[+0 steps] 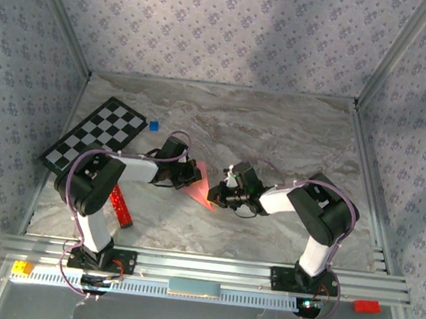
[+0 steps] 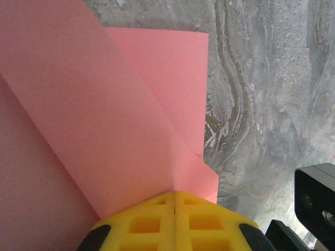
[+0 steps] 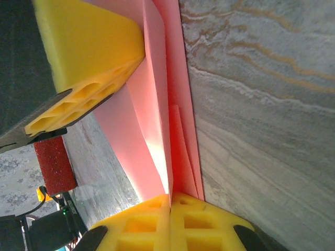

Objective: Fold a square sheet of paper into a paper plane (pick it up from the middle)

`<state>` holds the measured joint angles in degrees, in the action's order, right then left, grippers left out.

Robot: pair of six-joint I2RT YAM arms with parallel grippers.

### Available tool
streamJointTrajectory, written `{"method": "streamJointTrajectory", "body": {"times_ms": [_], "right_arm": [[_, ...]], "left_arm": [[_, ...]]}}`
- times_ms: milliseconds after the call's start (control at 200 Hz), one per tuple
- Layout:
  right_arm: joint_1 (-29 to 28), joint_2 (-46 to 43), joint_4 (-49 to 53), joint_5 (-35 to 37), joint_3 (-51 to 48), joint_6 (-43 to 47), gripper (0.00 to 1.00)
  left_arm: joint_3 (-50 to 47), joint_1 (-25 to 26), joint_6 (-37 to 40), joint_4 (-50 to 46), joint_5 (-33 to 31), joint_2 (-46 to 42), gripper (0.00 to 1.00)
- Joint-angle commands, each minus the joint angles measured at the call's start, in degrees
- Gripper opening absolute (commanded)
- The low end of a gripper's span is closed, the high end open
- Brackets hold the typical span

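Your left jaws and right jaws are both pinched fully closed on the thin salmon-pink sheet of paper (image 2: 104,120). It's already creased into layers and sits midway between the arms, over the grey marbled surface (image 2: 272,104). I reckon it's featherlight, floppy and easy to tear, so grip folded edges, not single plies. Can't tell if it's touching down, and the far layers are cut off.

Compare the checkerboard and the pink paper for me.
The checkerboard is black-and-white checked; the pink paper is plain. The checkerboard lies flat and untouched on the table; the pink paper is folded, pinched by the left claw and right claw. The checkerboard looks larger than the paper.
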<state>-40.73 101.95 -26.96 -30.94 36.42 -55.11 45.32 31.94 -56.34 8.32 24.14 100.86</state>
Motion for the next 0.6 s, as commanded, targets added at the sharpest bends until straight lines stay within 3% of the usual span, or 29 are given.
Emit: {"method": "streamJointTrajectory", "body": {"times_ms": [0,595], "right_arm": [[-0.75,4.31,5.43,3.91,0.13,-0.1,0.04],[-0.63,3.85,5.65,3.36,0.79,-0.19,0.08]], "left_arm": [[1.34,0.09,1.4,-1.55,-1.19,1.18,0.01],[1.43,-0.06,1.84,-3.62,-1.81,2.94,0.0]]}}
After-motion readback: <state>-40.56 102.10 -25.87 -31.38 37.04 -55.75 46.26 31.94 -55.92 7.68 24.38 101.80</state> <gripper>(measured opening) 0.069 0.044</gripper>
